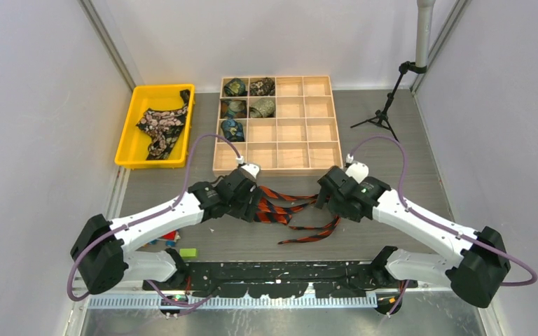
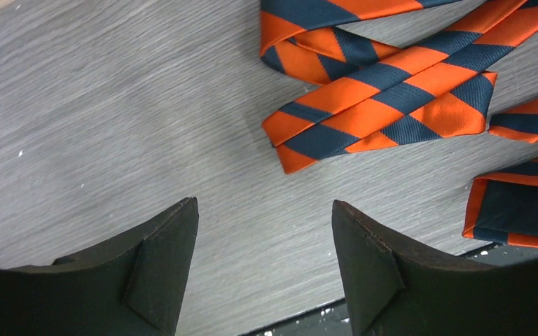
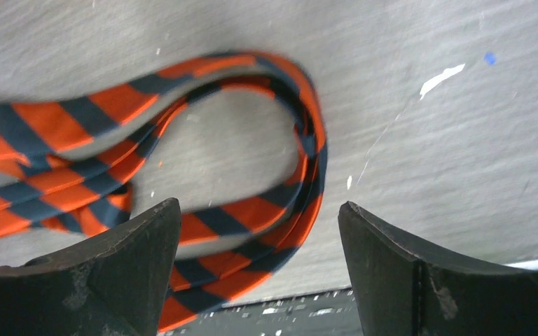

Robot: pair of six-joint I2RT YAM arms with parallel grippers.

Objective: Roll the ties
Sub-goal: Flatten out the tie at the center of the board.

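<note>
striped tie (image 1: 291, 210) under both arms, orange and dark bands. left jaws wide, empty, over bare desk (image 1: 238, 245); folded tie end just past tips. right jaws wide, gripping nothing; tie loop lies between and beyond them. whole tie crumpled on desk just near side of wooden grid box (image 1: 308, 133). five rolled ties (image 1: 236, 87) in box's left compartments. flowered tie (image 1: 161, 122) in yellow bin (image 1: 129, 126), left of box.

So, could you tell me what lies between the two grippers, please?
The orange-and-black striped tie lies crumpled between the left gripper and the right gripper; the top view shows it best.
</note>
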